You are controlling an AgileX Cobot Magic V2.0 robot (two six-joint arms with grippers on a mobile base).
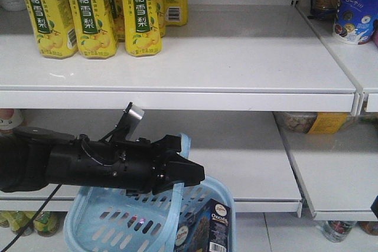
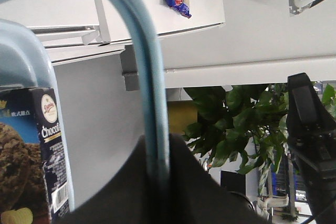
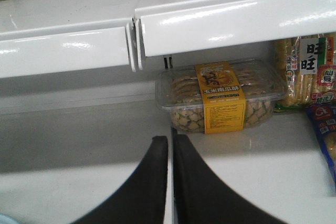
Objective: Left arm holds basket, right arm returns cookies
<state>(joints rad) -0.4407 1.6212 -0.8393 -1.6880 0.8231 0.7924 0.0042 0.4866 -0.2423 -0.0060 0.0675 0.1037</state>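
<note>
Two arms are reported on, taken from the left.

Left gripper (image 1: pixel 192 176): the jaws are clenched on a flat strap handle (image 1: pixel 175 205) of the basket (image 1: pixel 112 231). The basket hangs below the gripper, in front of the lower shelf (image 1: pixel 248 157). The left wrist view confirms that the strap runs straight down into the jaws.

Cookies (image 1: pixel 212 228): the dark carton stands on end inside the basket, against its right-hand wall. Its upper end is near the rim and just right of the held strap. The barcode panel faces outward.

Right gripper (image 3: pixel 171 142): the fingers are drawn together with only a thin slit between them, and they grasp nothing. In its wrist view the gripper points at a shelf bay, where a clear biscuit tray (image 3: pixel 220 95) sits further back and to the right. It is nowhere near the carton.

Handling assessment:
- The carton is judged light and stiff-walled, made of printed paperboard that is likely smooth and somewhat slick.
- Its panels would dent under hard pressure, and the contents are probably brittle.
- The recommended hold is across the two narrow sides at the exposed upper end, with moderate squeeze.
- The carton should be lifted straight up, clear of the strap and the rim.
- The basket may sway on its flexible handle when touched.
</note>
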